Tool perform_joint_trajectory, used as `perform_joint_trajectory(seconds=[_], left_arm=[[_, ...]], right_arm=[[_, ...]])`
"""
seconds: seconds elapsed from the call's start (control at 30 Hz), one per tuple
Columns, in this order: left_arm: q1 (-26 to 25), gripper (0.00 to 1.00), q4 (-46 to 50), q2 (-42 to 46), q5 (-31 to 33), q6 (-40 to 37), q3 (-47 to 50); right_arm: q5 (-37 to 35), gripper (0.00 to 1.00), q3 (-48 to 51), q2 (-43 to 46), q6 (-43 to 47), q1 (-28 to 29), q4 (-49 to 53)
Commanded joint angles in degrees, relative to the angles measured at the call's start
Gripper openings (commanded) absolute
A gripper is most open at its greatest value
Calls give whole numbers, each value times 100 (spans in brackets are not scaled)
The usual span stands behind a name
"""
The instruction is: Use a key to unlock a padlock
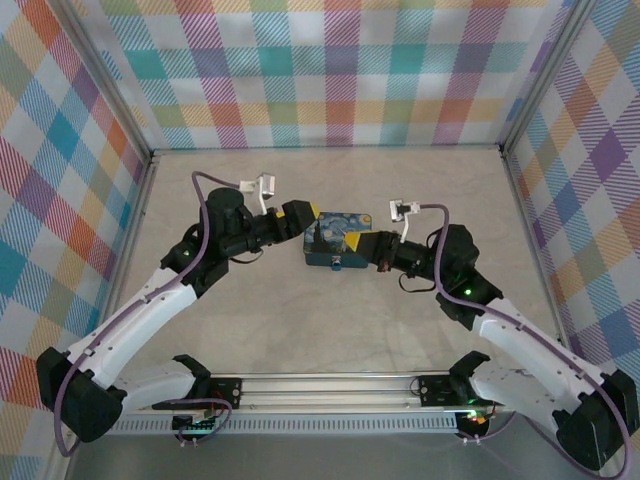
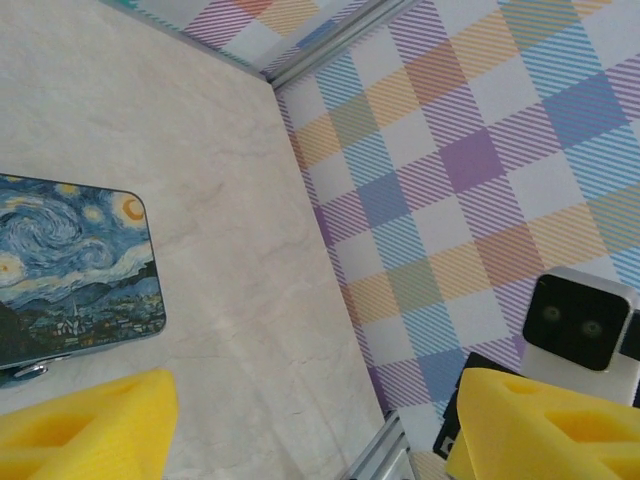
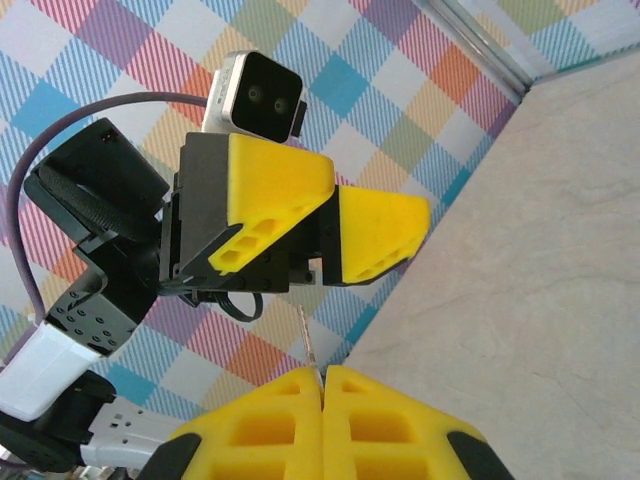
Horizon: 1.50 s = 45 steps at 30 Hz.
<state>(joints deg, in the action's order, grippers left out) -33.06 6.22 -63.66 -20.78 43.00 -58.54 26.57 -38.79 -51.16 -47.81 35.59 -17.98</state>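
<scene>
Key (image 3: pixel 305 338) sits pinched in my right hand (image 3: pixel 322 375), whose yellow fingers are pressed flat together. A thin pale sliver of it pokes out past the tips toward 12 o'clock in the right wrist view. Just beyond that tip hangs my left hand (image 3: pixel 330 225), against the plaid wall (image 3: pixel 420 90).

From above, my right hand lies at the 3 o'clock end of the blue painted box (image 1: pixel 338 240), but held high above it, not touching. The box rests flat near the middle of the worktop (image 1: pixel 330 340), its night-sky lid facing up. My left hand is at the box's 10 o'clock corner.

In the left wrist view its two yellow fingers (image 2: pixel 90 430) stand far apart along the 6 o'clock edge, with bare worktop between them and nothing held. The box lies at 9 o'clock there, clear of both fingers. A small metal piece (image 2: pixel 30 371) shows at the box's lower edge, too small for me to tell what it is.
</scene>
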Motion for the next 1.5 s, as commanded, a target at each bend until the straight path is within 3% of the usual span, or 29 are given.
perform_joint_trajectory(seconds=[0.0, 0.3, 0.53, 0.77, 1.0, 1.17, 1.47], left_arm=[[89, 74, 184, 106, 91, -110, 113], [166, 80, 818, -299, 528, -282, -106], [359, 83, 1197, -1165, 999, -393, -505], [626, 93, 1022, -2219, 1136, -493, -832], [761, 94, 527, -3046, 1227, -532, -1054], [819, 94, 355, -3708, 915, -478, -1451], [827, 85, 330, -4428, 615, -463, -1880]], right_arm=[[-161, 0, -148, 152, 530, -21, 685], [-896, 0, -519, 211, 1070, -181, 1941], [-2912, 0, -1140, -150, 1914, -480, 3705], [-4601, 0, -1617, -1196, 2230, -659, 4170], [-4573, 0, -1679, -2346, 2285, -997, 3592], [-4556, 0, -1980, -3243, 2294, -1065, 3417], [-4002, 0, -2372, -4340, 2037, -1063, 3280]])
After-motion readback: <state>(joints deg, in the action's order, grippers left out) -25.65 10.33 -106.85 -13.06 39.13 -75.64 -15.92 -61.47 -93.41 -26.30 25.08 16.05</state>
